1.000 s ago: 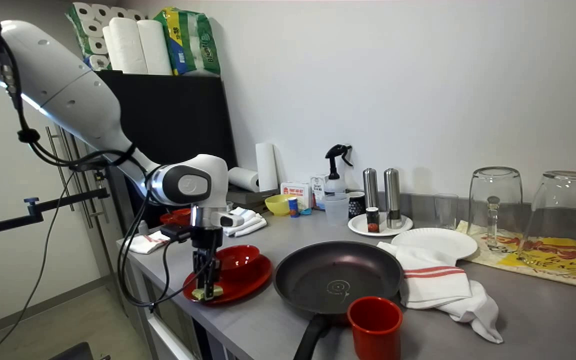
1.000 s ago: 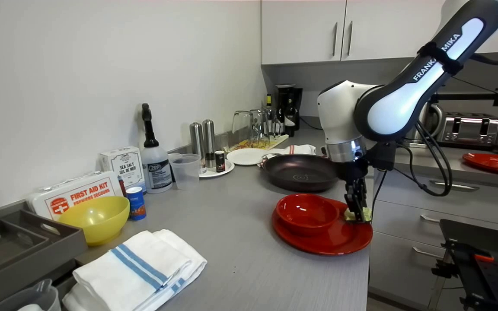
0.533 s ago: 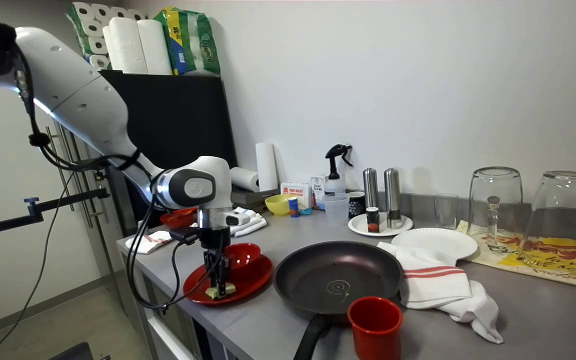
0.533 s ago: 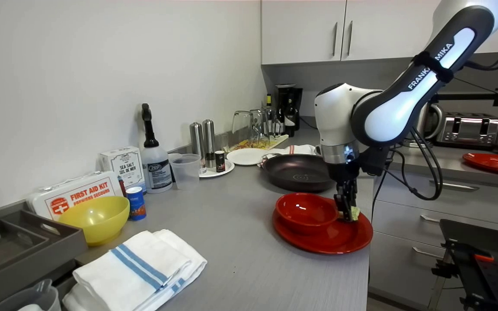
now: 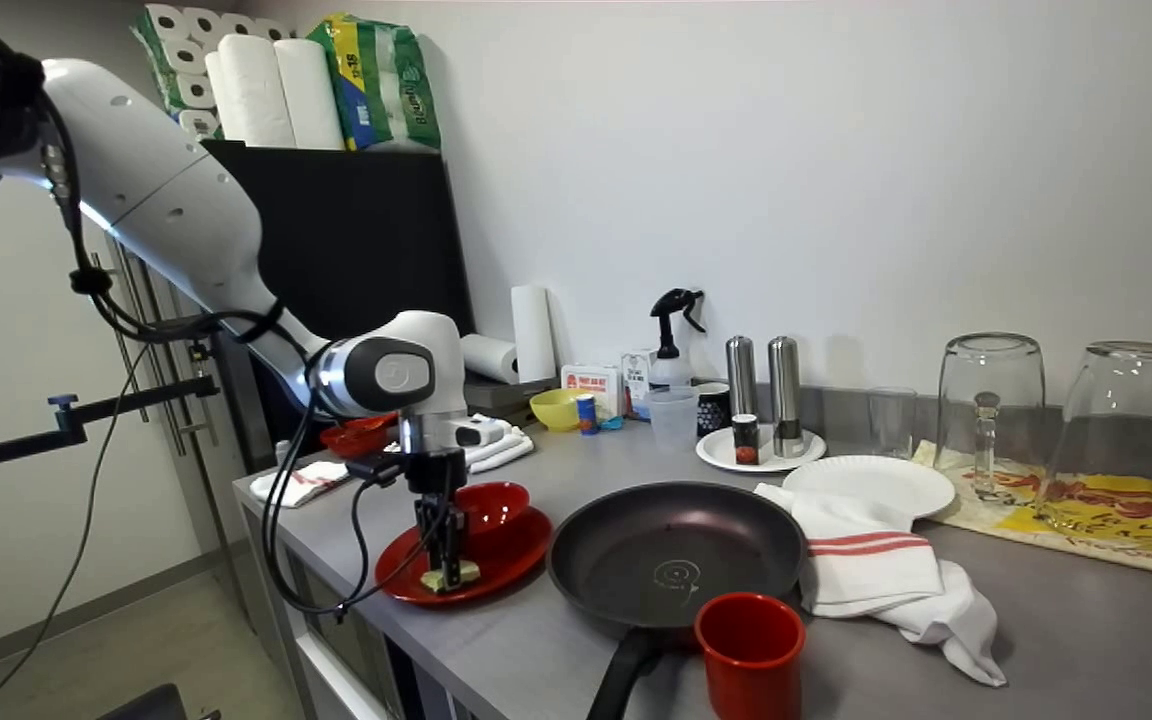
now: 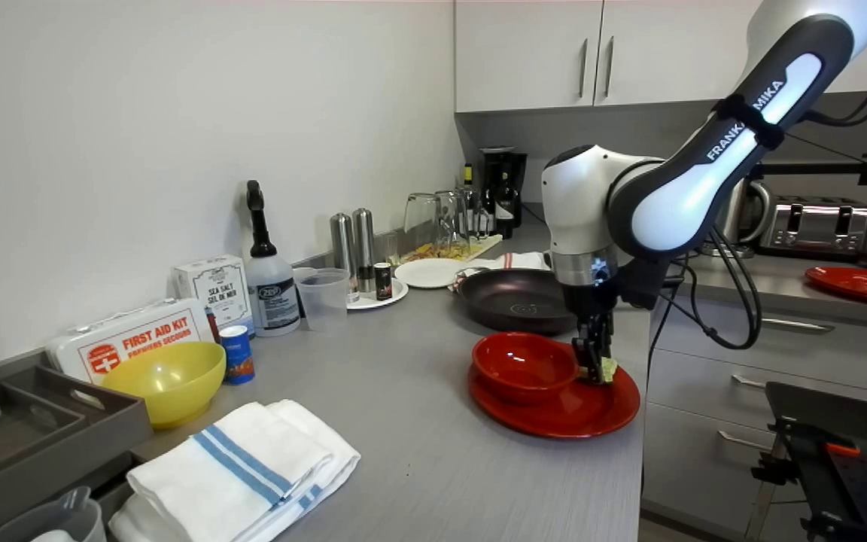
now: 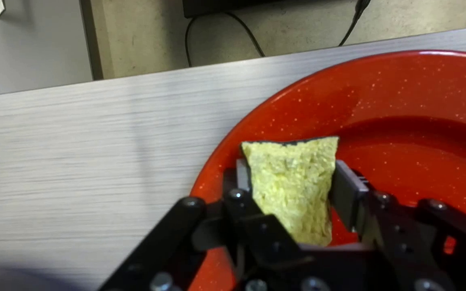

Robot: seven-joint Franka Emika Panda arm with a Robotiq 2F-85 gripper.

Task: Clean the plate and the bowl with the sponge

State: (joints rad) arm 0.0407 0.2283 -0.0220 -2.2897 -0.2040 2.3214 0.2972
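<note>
Yellow-green and porous in the wrist view, dark along one edge: looking at the sponge (image 7: 293, 194), pinched from two sides by the gripper (image 7: 291, 178) and drawn in a little at the waist under the squeeze of the fingers (image 7: 348, 198)

Reaching straight down to it with the white arm (image 6: 727, 143)

Holding it low over the red plate (image 6: 599, 414), just inside the rim in the wrist view and well off the middle; cannot tell how firmly pressed to the glaze, hidden underneath

Set upright on that same plate, off toward the side opposite the sponge: see the red bowl (image 6: 524, 369), in both exterior views

Resting below all this on the grey counter (image 6: 418, 444), close to its edge

Just beside the plate, find the black frying pan (image 5: 676, 560), then, near its handle in an exterior view, a red cup (image 5: 751, 655)

Past the pan, notice a white cloth (image 5: 876, 560) with red stripes, lying crumpled against a white plate (image 5: 871, 487)

Well apart from these, in an exterior view, make out a yellow bowl (image 6: 166, 384) in front of a first aid kit (image 6: 136, 331), just beside a blue canister (image 6: 238, 354), and nearer the camera some folded white towels (image 6: 230, 467) with blue stripes
</note>
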